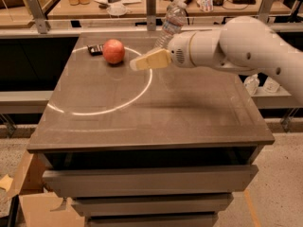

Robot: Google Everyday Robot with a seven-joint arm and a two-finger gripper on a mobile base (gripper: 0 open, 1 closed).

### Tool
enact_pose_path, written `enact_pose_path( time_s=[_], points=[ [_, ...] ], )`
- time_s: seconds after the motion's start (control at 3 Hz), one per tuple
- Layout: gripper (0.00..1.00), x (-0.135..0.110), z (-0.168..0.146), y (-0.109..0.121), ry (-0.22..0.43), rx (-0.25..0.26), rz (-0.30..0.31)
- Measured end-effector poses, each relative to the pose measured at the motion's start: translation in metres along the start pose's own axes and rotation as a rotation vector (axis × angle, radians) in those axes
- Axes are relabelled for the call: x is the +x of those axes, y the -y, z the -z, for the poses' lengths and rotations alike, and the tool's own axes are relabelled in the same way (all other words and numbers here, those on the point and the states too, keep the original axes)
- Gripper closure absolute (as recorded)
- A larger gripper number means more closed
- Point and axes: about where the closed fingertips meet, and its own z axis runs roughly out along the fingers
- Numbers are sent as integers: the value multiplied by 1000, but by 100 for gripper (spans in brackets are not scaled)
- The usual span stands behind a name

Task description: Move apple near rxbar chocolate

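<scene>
The reddish apple (113, 51) rests on the brown table top (189, 108) at the far left. It sits just to the right of the dark rxbar chocolate (96, 49), which lies flat and seems to touch it. My gripper (136, 64) hovers a short way to the right of the apple, apart from it and pointing left. It holds nothing that I can see. The white arm (236, 46) reaches in from the right.
A clear plastic water bottle (171, 23) tilts to the right at the table's far edge, behind the gripper. A cluttered workbench (142, 4) runs along the back. Drawers (151, 178) sit under the table top. A cardboard box (28, 202) is on the floor at lower left.
</scene>
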Motion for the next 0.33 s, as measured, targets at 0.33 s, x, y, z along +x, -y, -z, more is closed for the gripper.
enact_pose_path(
  time_s=[0.33],
  points=[
    [0,0,3,-2,-6,-3,2]
  ],
)
